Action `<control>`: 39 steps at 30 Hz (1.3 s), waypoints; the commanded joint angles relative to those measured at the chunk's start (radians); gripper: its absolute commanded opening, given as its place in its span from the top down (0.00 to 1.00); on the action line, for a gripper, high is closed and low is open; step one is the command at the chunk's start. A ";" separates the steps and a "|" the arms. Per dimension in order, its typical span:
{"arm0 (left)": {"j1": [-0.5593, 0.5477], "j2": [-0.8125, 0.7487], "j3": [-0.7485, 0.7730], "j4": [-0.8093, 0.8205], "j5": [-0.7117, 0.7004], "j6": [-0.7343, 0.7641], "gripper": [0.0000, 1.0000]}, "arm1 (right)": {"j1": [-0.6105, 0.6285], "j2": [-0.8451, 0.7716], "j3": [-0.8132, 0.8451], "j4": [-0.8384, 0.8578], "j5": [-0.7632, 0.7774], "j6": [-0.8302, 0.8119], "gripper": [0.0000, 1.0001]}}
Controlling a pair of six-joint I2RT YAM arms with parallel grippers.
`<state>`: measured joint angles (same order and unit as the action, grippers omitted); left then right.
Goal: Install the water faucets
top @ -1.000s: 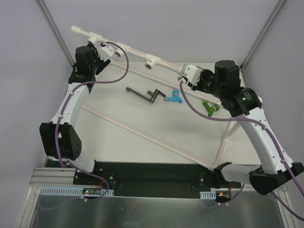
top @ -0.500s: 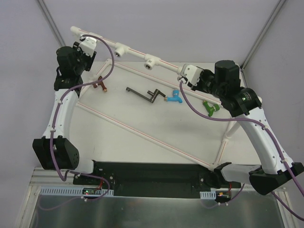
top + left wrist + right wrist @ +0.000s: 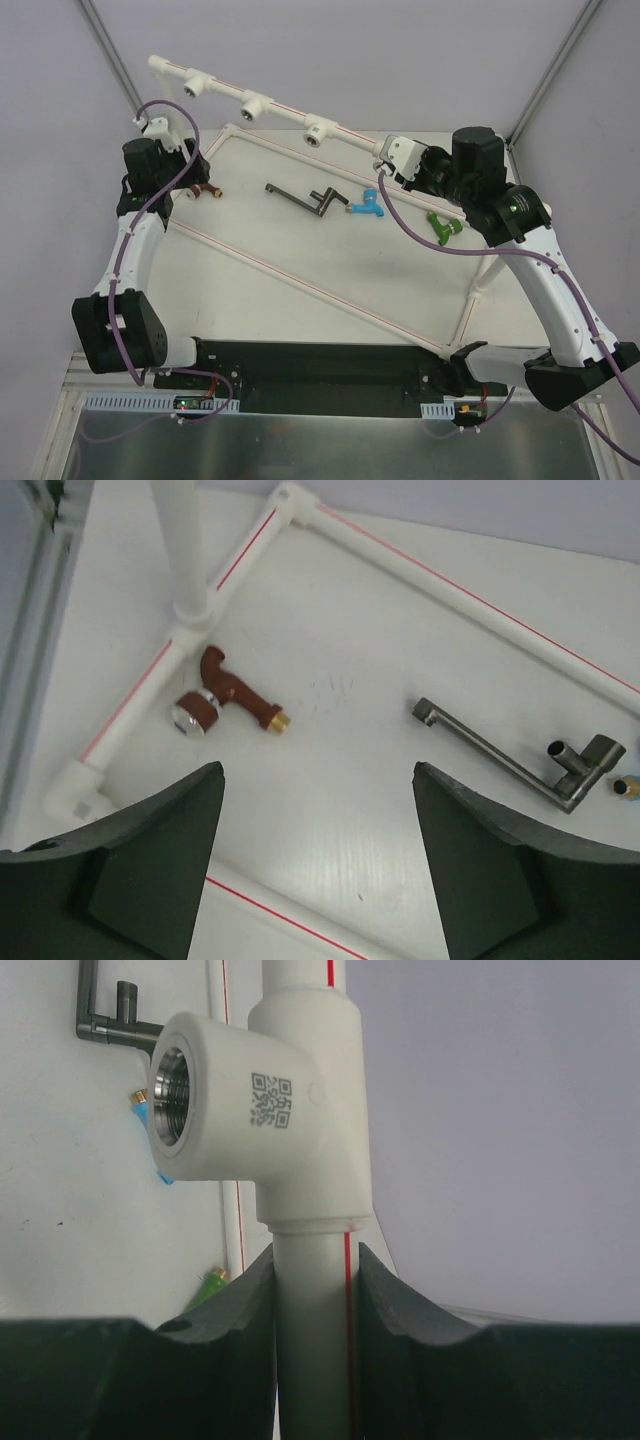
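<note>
The red-brown faucet (image 3: 203,190) with a shiny knob lies on the table by the left pipe. It also shows in the left wrist view (image 3: 228,692). My left gripper (image 3: 160,160) hovers above it, open and empty (image 3: 318,770). The blue faucet (image 3: 367,206) and green faucet (image 3: 441,226) lie on the table at the right. Only slivers of them show in the right wrist view (image 3: 150,1125) (image 3: 208,1285). My right gripper (image 3: 395,160) is shut on the white pipe (image 3: 312,1340) just below a tee fitting with a metal-lined socket (image 3: 172,1085).
The white pipe frame's raised top rail (image 3: 285,112) carries three more sockets facing the arms. A diagonal pipe (image 3: 300,285) crosses the table. A grey metal spout piece (image 3: 305,198) lies mid-table, also in the left wrist view (image 3: 510,755).
My left arm has swung back from the top rail and down. The red-brown faucet has come into view lying on the table. The right arm has not moved.
</note>
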<state>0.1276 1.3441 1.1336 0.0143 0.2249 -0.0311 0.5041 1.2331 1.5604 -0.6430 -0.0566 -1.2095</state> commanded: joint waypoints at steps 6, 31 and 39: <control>0.052 0.171 -0.031 0.032 -0.076 -0.469 0.17 | 0.024 -0.038 -0.019 -0.115 -0.060 0.061 0.98; 0.041 0.644 0.247 0.012 -0.111 -0.630 0.31 | 0.017 -0.009 -0.019 -0.103 -0.029 0.061 0.98; 0.015 0.733 0.336 -0.010 -0.125 -0.615 0.37 | 0.013 -0.007 -0.023 -0.084 -0.032 0.070 0.98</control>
<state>0.1543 2.0468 1.4021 0.0147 0.1177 -0.6441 0.5049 1.2316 1.5555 -0.6357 -0.0521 -1.2095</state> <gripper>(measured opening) 0.649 0.324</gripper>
